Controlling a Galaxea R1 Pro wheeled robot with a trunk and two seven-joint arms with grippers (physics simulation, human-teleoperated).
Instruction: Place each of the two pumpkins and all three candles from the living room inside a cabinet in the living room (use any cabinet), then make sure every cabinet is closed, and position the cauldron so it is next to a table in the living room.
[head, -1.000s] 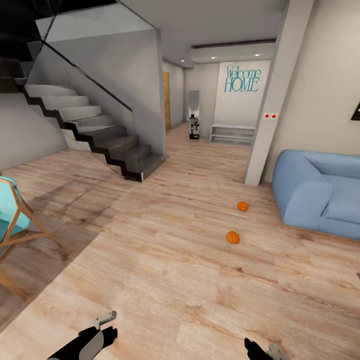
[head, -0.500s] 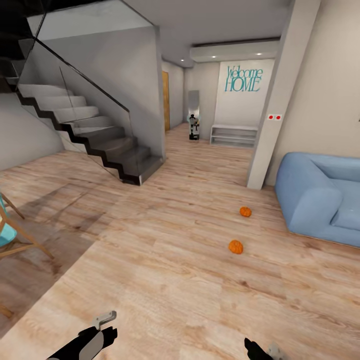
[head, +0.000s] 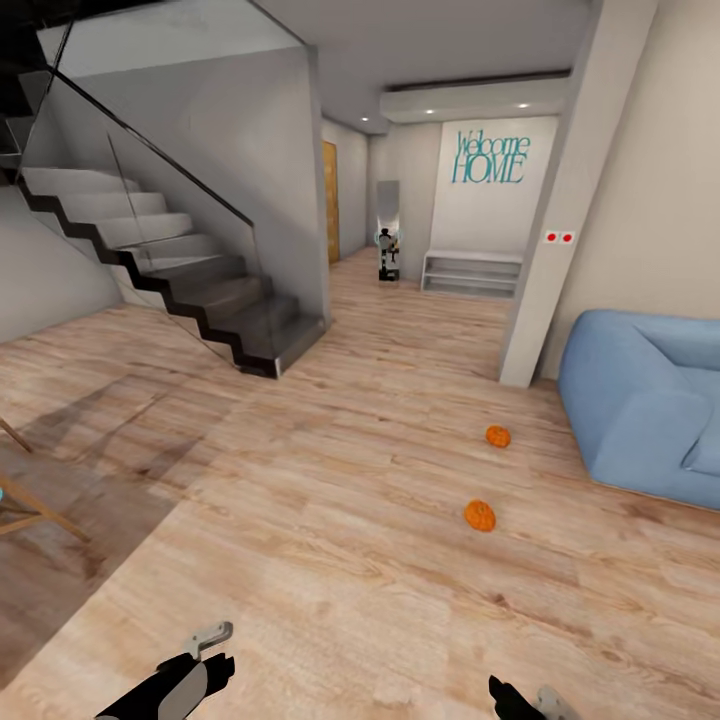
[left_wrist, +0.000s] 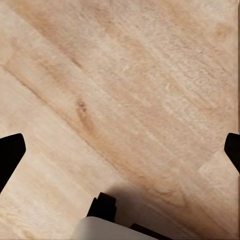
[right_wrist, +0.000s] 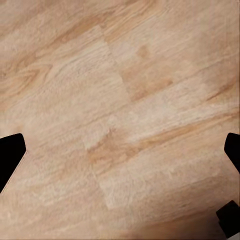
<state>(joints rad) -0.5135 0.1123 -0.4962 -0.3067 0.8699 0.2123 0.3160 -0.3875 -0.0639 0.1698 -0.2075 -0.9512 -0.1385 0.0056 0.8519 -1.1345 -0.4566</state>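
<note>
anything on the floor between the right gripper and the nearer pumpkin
Nothing visible does. In the head view only bare wooden floor lies between the right gripper at the bottom edge and the nearer pumpkin. The other pumpkin sits beyond it, and the blue sofa stands off to the right, apart from that path.

Cam advances: pumpkins (head: 480, 515) sit lower in head view, sofa (head: 645, 405) slides twd right edge, teal chair (head: 20, 500) nearly out at left, stairs (head: 170, 270) shift left.
</note>
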